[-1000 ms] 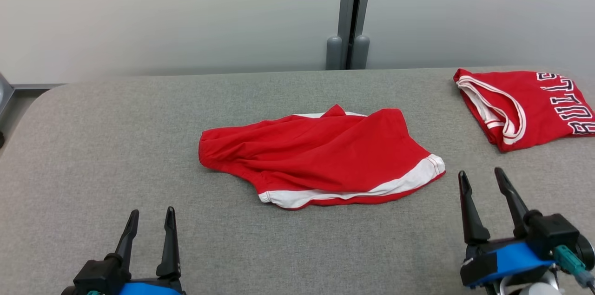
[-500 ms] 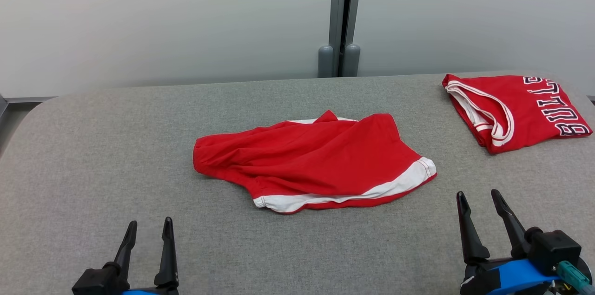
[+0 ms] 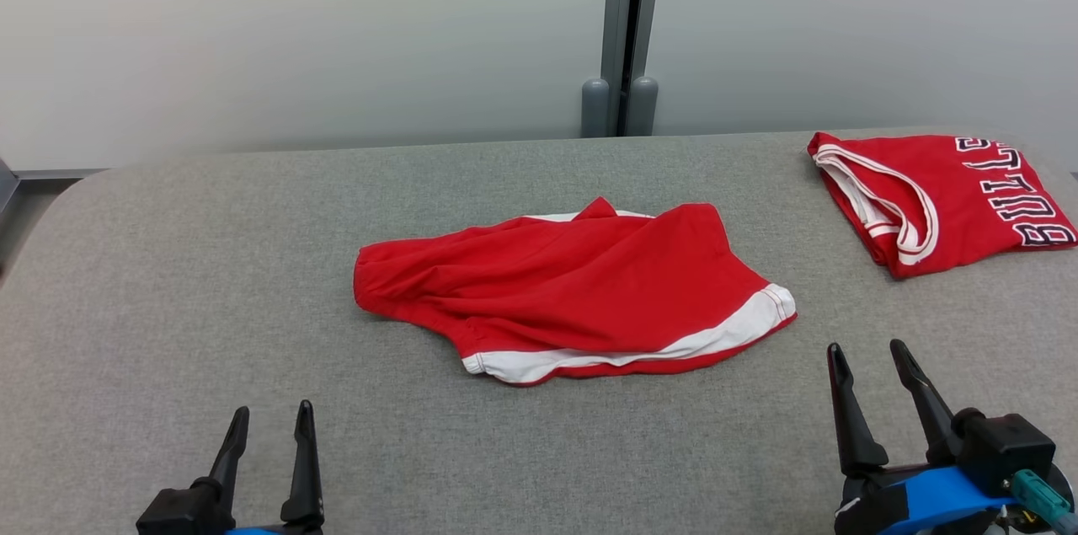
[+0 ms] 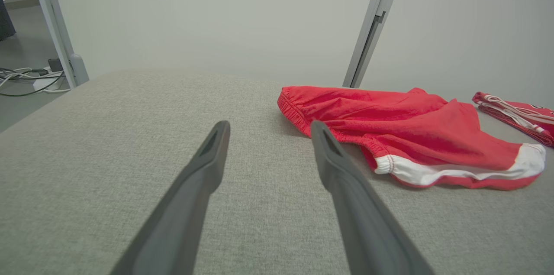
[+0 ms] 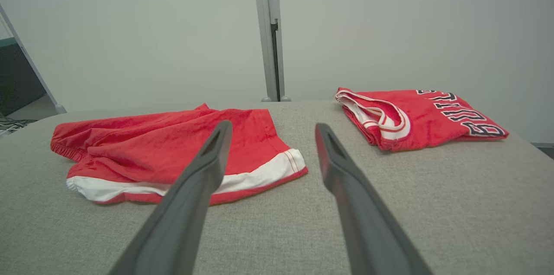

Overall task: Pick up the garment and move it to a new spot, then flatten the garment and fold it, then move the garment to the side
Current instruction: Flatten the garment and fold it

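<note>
Both grippers sit slightly lower in the head view than a second ago, drawn back toward the robot, and the camera itself has shifted a little; the clothes lie where they were. Red shorts [image 3: 573, 291] with a white hem band lie crumpled at the middle of a grey fabric-covered table [image 3: 210, 265], elastic waistband to the left, hem to the near right. Left gripper [image 3: 271, 409] hovers at the near left, fingers spread wide and empty, well apart from the shorts. Right gripper [image 3: 866, 344] hovers at the near right, likewise wide and empty, near the hem corner. A folded red jersey [image 3: 943, 198] with dark lettering rests at the far right. A grey post [image 3: 623, 29] stands against the pale wall behind
</note>
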Robot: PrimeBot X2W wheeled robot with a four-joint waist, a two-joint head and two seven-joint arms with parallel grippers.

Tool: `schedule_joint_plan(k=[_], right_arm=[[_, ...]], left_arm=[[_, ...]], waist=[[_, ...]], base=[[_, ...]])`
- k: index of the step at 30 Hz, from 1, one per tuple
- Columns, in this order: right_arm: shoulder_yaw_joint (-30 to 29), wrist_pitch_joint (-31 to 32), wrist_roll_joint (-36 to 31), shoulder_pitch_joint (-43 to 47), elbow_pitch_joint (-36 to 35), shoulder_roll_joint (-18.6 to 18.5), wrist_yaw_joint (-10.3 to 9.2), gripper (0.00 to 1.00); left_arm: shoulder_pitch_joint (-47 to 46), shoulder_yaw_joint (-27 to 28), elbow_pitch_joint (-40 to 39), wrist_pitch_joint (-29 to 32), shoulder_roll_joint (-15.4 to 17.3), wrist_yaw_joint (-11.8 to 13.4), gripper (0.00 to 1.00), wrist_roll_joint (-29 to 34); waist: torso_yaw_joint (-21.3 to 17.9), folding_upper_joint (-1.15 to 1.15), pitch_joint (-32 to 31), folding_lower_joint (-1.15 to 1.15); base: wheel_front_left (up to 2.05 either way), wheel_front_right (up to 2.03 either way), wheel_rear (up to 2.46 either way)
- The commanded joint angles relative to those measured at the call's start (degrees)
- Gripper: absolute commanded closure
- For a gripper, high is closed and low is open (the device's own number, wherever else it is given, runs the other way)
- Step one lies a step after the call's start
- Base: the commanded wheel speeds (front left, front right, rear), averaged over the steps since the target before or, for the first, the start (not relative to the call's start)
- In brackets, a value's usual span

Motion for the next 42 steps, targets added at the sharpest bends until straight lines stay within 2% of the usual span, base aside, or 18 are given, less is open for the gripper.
schedule_joint_plan(k=[1, 9, 15, 22, 27, 33, 34, 35, 36, 40, 42], right_arm=[[-0.11, 0.37, 0.31, 0.38, -0.01, 0.07, 0.01, 0.00], [0.14, 2.89, 0.93, -1.84, 0.51, 0.06, 0.01, 0.00], [0.40, 3.56, 0.21, -4.05, 0.16, 0.05, 0.01, 0.00], [2.36, 2.98, 1.58, -5.62, 1.32, 0.02, 0.01, 0.00], [3.12, 2.31, 1.90, -7.04, 2.43, 0.03, 0.01, 0.00], [3.05, 1.47, 1.74, -7.86, 3.30, 0.03, 0.01, 0.00], [2.97, 1.43, 1.73, -7.76, 3.47, 0.03, 0.01, 0.00], [2.93, 1.44, 1.82, -7.68, 3.58, 0.03, 0.01, 0.00], [2.94, 1.43, 1.88, -7.61, 3.70, 0.03, 0.01, 0.00], [3.69, 3.21, 1.79, -8.56, 4.96, 0.03, 0.01, 0.00], [3.49, 6.46, 1.71, -10.22, 7.12, 0.00, 0.01, 0.00]], left_arm=[[-1.02, -0.24, 0.07, -0.21, 0.14, -0.35, 0.00, 0.27], [-3.85, -4.25, 2.35, -0.02, -0.32, -0.39, 0.00, -0.57], [-10.55, -13.97, 8.81, 5.03, -0.10, -0.41, 0.00, -4.73], [-18.45, -20.86, 16.23, 8.80, 0.72, -0.41, 0.00, -12.45], [-22.50, -22.40, 20.52, 10.09, 1.44, -0.42, 0.00, -17.40], [-24.87, -23.84, 23.78, 8.99, 2.27, -0.42, 0.00, -20.39], [-25.21, -24.25, 24.26, 9.02, 2.55, -0.42, 0.05, -20.82], [-25.47, -24.51, 24.66, 8.90, 2.68, -0.42, 0.58, -21.24], [-25.62, -24.91, 25.04, 8.95, 2.64, -0.42, 1.00, -21.79], [-26.39, -26.37, 26.13, 8.11, 2.89, -0.42, 1.00, -23.25], [-26.77, -26.96, 26.58, 7.58, 3.00, -0.42, 1.00, -23.69]], waist=[[-0.03, 0.00, 0.20, 0.00], [-0.16, 0.00, 1.76, 0.00], [-0.36, 0.00, 3.86, 0.00], [-2.85, 0.00, 6.50, 0.00], [-4.81, 0.00, 8.07, 0.00], [-6.17, 0.00, 9.04, 0.00], [-6.25, 0.00, 9.11, 0.00], [-6.30, 0.00, 9.16, 0.00], [-6.32, 0.00, 9.20, 0.00], [-6.08, 0.00, 9.44, 0.00], [-5.87, 0.00, 9.88, 0.00]], base=[[0.00, 0.00, 0.00], [0.00, 0.00, 0.00], [0.00, 0.00, 0.00], [0.00, 0.00, 0.00], [0.00, 0.00, 0.00], [0.00, 0.00, 0.00], [0.00, 0.00, 0.00], [0.00, 0.00, 0.00], [0.00, 0.00, 0.00], [0.00, 0.00, 0.00], [0.00, 0.00, 0.00]])
